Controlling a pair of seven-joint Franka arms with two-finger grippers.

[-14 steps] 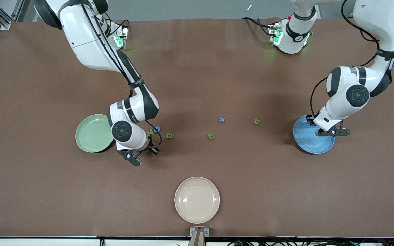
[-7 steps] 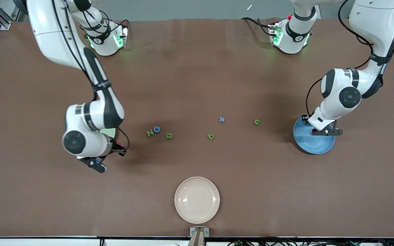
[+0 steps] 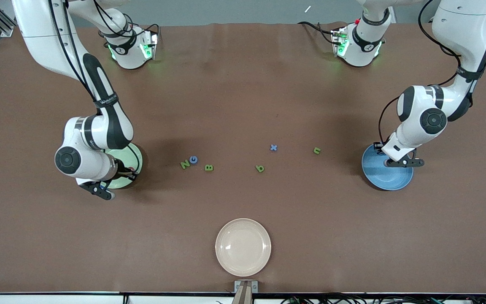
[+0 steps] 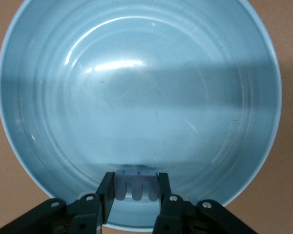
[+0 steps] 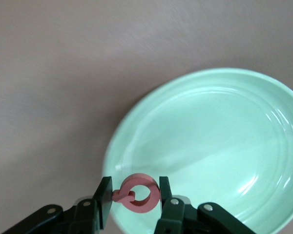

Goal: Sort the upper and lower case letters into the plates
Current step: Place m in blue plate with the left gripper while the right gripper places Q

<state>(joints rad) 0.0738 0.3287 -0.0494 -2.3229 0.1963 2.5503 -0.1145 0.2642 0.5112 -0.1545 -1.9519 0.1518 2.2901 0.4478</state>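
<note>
My right gripper [image 5: 135, 189] is shut on the pink Q [image 5: 141, 179], holding it over the rim of the mint green plate [image 5: 219, 131]. From the front, that gripper [image 3: 128, 171] hangs over the plate [image 3: 136, 157] at the right arm's end of the table. My left gripper [image 4: 136, 183] is shut on the blue m [image 4: 137, 178] above the sky blue plate [image 4: 136, 87]. Seen from the front, the left gripper [image 3: 401, 162] is over that plate [image 3: 384, 177]. Green N [image 3: 184, 164], blue G [image 3: 193, 159], green B [image 3: 209, 167], green b [image 3: 260, 168], blue x [image 3: 273, 147] and green n [image 3: 317, 150] lie mid-table.
A cream-white plate [image 3: 243, 247] sits nearer the front camera than the letters, close to the table's front edge. The two arm bases [image 3: 131, 44] [image 3: 359, 42] stand along the back of the brown table.
The right arm has swung from beside the N and G over to the mint green plate, carrying the pink Q. The left arm has barely shifted over the blue plate.
</note>
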